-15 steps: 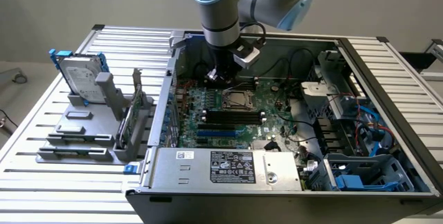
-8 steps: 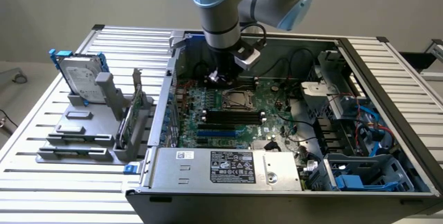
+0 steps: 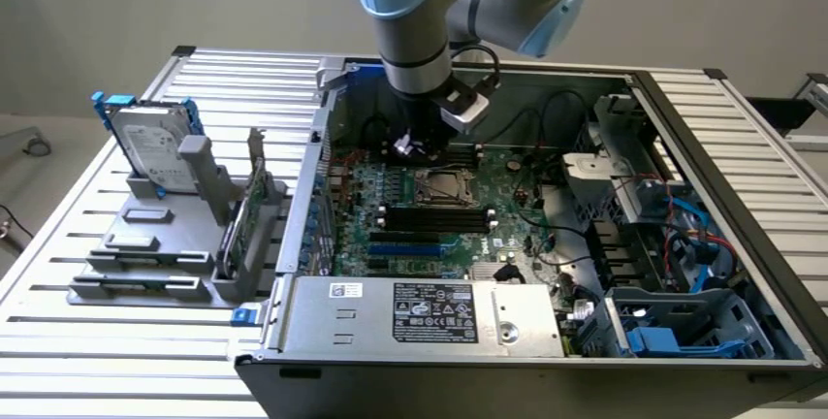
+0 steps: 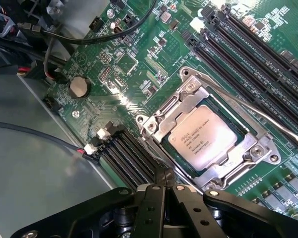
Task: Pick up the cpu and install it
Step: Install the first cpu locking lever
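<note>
Closed fingers (image 4: 165,174), one cpu (image 4: 203,142) in socket (image 4: 156,124)

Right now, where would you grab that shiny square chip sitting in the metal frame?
The cpu lies flat, sunk inside the socket frame, so its sides are hemmed in. It is probably best to come from straight above and pinch two opposite edges of the raised silvery top. A sideways approach would hit the frame.

Soft, even light is falling; glare is flashing off the motherboard (image 4: 154,74) (one white patch); shadows are pooling inside the case (image 3: 518,392).
</note>
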You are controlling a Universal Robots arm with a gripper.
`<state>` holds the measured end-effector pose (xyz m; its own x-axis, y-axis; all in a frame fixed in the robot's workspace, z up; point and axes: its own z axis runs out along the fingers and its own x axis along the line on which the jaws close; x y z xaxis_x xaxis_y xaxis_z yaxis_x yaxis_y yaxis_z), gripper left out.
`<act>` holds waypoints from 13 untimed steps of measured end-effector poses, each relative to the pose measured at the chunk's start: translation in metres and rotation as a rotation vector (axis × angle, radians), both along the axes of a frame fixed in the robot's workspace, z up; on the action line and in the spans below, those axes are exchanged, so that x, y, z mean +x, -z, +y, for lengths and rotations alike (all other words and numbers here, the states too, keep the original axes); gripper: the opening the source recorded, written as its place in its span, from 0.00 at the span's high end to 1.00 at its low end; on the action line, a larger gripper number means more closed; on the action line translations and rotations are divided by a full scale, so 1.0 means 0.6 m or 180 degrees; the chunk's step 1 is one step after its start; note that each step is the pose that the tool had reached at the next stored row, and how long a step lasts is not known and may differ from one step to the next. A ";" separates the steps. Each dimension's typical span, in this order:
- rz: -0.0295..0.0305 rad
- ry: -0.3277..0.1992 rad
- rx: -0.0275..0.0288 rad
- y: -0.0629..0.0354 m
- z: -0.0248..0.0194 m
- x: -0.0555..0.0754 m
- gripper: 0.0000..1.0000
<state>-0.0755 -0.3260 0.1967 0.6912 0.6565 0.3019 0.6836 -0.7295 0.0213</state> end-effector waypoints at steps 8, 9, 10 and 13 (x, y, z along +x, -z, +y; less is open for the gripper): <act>-0.0011 0.0000 -0.0001 0.002 0.0000 0.002 0.89; -0.0011 0.0000 -0.0003 0.002 0.0000 0.003 0.89; -0.0011 0.0001 -0.0005 0.002 0.0001 0.004 0.89; -0.0011 0.0005 -0.0016 0.002 0.0001 0.005 0.89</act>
